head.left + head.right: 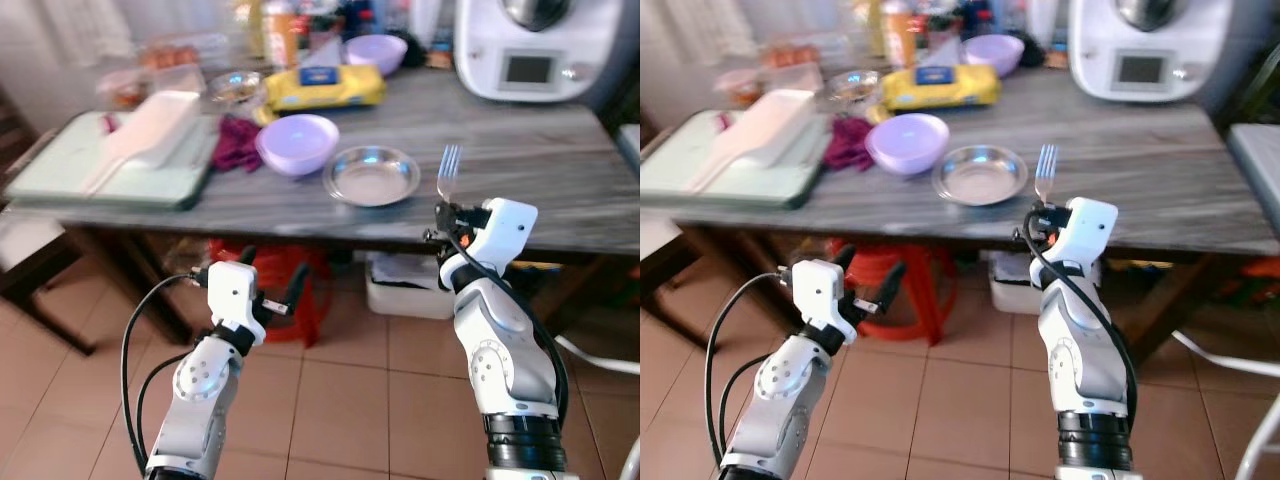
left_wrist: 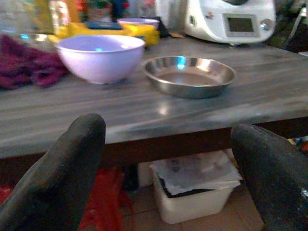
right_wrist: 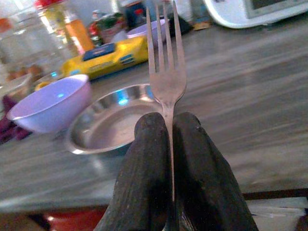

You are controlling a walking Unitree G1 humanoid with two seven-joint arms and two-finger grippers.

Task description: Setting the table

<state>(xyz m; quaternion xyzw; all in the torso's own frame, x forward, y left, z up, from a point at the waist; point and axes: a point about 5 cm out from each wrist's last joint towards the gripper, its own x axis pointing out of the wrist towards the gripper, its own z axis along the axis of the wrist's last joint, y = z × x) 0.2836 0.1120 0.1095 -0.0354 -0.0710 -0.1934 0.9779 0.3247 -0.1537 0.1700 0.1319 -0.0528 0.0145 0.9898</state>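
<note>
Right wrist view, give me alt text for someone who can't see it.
The right gripper pinches a silver fork upright by its handle, tines up. Behind it on the grey table sit a steel plate and a lilac bowl.

Silver fork upright, beside steel dish

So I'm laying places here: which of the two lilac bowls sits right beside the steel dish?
The larger lilac bowl near the front edge, left of the steel dish; the other lilac bowl is at the back.
</note>
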